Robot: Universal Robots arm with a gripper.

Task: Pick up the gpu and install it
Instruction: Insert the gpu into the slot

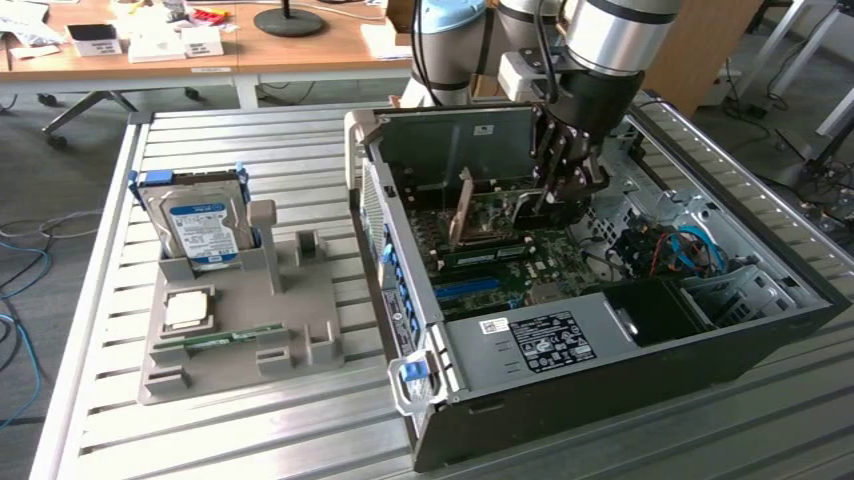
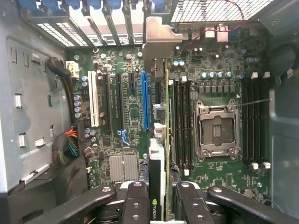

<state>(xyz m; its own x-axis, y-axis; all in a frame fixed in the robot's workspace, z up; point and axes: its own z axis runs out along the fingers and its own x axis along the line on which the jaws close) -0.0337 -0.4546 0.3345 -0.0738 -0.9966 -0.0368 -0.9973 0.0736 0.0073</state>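
The gpu (image 2: 156, 186) is held between the jaws, which are closed narrowly on its two faces, a dark finger (image 2: 135, 200) being pressed against each side. In the wrist view the card is seen edge-on above the motherboard (image 2: 117, 135), between the blue expansion slot (image 2: 145, 100) and the black memory slots (image 2: 182, 121), with its silver bracket (image 2: 156, 42) turned toward the rear wall of the case. Whether the card's lower edge touches the board cannot be told. The empty processor socket (image 2: 217, 130) is seen just beyond the memory slots. In the exterior view the arm (image 1: 607, 40) is lowered into the open computer case (image 1: 601, 370), which is laid on its side on the slatted metal worktop (image 1: 107, 420), and the gpu (image 1: 466, 210) is seen standing upright inside it. On the exterior view's left a grey holder (image 1: 307, 300) is placed on the worktop, well apart from the jaws; a hard drive (image 1: 200, 225) with a blue-white label is stood upright in it, and a square processor chip (image 1: 187, 308) and a narrow green RAM stick (image 1: 220, 340) are laid in it.
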